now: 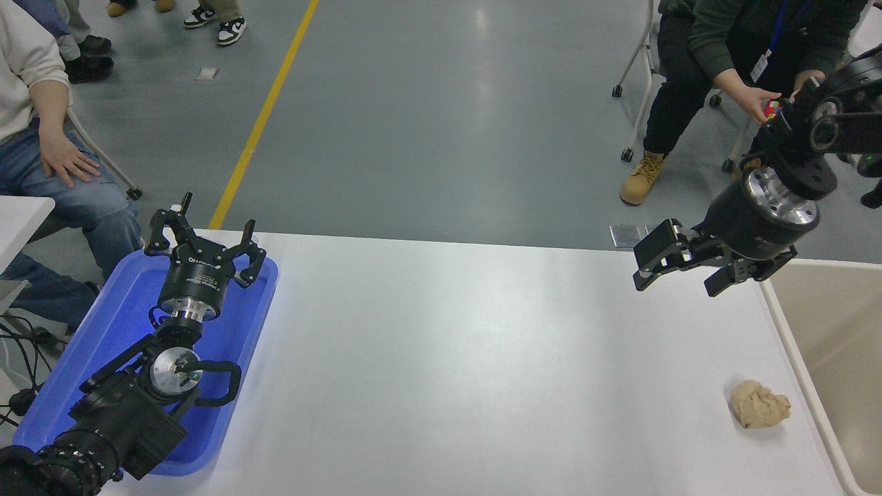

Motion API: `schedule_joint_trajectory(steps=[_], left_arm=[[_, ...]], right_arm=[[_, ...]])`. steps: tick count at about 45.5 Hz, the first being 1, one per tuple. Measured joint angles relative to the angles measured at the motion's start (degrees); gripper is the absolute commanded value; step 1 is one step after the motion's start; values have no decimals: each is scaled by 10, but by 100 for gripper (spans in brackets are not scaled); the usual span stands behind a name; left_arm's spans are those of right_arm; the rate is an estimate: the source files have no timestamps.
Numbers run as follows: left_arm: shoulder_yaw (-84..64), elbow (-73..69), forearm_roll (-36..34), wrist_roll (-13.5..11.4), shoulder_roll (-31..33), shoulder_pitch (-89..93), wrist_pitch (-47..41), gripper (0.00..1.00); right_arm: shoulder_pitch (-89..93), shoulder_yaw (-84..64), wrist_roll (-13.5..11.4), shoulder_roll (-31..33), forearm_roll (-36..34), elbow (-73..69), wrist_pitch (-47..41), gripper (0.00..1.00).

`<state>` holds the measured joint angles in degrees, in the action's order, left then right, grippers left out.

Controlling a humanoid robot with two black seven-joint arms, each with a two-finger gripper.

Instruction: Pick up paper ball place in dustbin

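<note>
White surface: your table (441, 358) is a plain white top, running from the blue tray at the left to the bin at the right edge.
Paper ball: you have the paper ball (759, 404), a tan crumpled lump, lying on the table near its right edge, just beside the bin's rim and outside it. Nothing touches it.
Dustbin: your dustbin (837, 344) sits against the table's right side, cream walls and a pale rounded rim; only part of it shows, cut off by the picture's right edge.
Right gripper: your right gripper (672, 272) hangs above the table's far right corner, pointing almost straight down. Its fingers are spread apart and hold nothing. It is well apart from the paper ball, farther from the camera.
Left gripper: your left gripper (203, 241) is parked at the lower left over the blue tray (103, 344), fingers spread wide, nothing between them.
Blue tray: shallow, lying on the table's left end, partly covered by the left arm.
Persons: one person (41, 138) sits at the far left, a hand resting on the thigh. A second person (723, 62) sits on a wheeled chair at the far right, behind the right arm, one hand extended.
Floor: grey, with a yellow line (265, 114) running diagonally.
</note>
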<state>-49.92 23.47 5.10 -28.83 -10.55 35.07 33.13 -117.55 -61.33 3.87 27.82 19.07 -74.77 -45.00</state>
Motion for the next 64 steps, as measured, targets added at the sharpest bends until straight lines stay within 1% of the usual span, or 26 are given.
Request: schedule_joint_trajectory(steps=[48,64], left_arm=[[0,0,0,0,0,0,0,100],[0,0,0,0,0,0,0,100]], right_arm=[[14,5,0,-5,-1,12,0,100],[25,8,0,-16,-2,25,0,100]])
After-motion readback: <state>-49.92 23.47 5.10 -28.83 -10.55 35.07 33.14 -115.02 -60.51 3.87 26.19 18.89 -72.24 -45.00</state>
